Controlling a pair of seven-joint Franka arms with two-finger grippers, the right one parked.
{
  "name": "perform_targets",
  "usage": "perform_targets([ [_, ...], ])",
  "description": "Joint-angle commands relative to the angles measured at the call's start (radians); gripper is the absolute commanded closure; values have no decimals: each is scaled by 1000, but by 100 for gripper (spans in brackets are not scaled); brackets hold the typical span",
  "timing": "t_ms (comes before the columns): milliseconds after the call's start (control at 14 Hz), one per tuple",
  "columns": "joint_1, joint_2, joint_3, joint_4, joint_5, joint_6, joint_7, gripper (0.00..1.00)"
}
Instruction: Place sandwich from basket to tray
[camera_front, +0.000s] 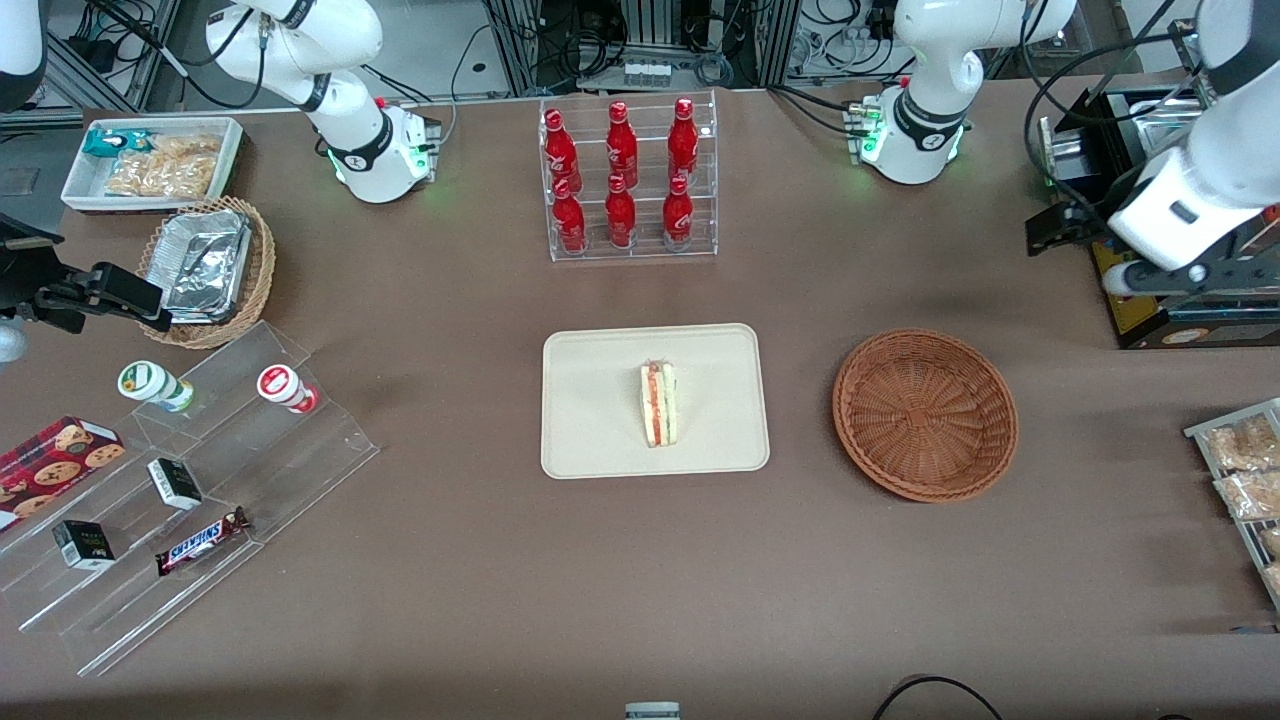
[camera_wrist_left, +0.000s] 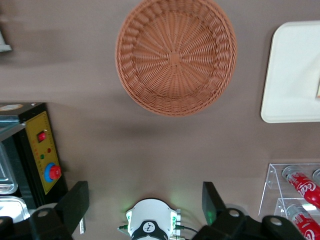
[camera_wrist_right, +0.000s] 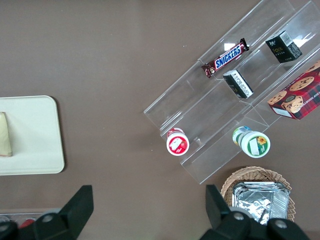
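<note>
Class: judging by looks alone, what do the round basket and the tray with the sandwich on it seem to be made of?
Basket: woven wicker, reddish-brown; radiating strands show. It is empty.
Tray: smooth matte cream, probably plastic or moulded fibre; the look leaves it open. The sandwich lies on it.
The gripper is open, raised above the table near the working arm's base.

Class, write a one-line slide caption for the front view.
Sandwich lies on the tray, the basket is empty, and the open hand hangs raised at the working arm's end of the table.

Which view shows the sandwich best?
The front view: the whole sandwich lies on the tray, filling visible. Both wrist views catch only an edge sliver. The open gripper hovers above the table, near the basket.
</note>
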Motion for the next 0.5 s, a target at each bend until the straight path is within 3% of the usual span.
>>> perform_targets([
  [0, 14, 5, -5, 54, 4, -14, 12, 0],
  [429, 11, -3, 5, 81, -8, -14, 9, 0],
])
